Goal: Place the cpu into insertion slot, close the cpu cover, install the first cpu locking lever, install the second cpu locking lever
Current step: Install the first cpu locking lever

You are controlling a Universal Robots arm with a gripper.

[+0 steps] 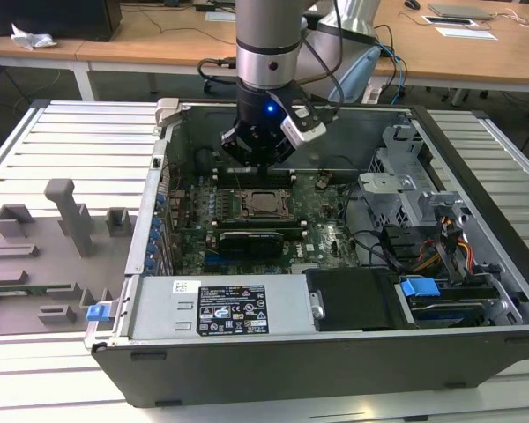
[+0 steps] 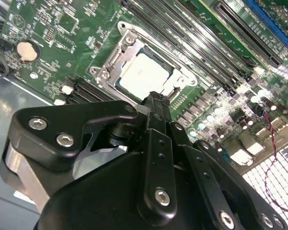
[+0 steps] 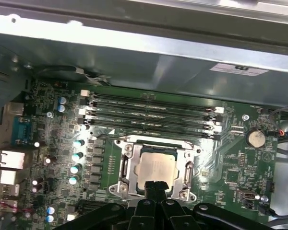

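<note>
Your gripper [image 3: 156, 184] has its two fingers pressed together with nothing between them, and in both wrist views the chip [image 3: 156, 167] lies just beyond and below the fingertips. The chip sits flat in its socket [image 3: 115, 188] on the green board [image 3: 230, 177], the silver cover [image 3: 126, 165] lying down around it; in the exterior view the socket is just camera-side of the gripper

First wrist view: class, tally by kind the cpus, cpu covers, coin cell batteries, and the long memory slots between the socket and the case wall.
cpu: 1
cpu cover: 1
coin cell battery: 1
memory slots: 4
Total: 7
</note>
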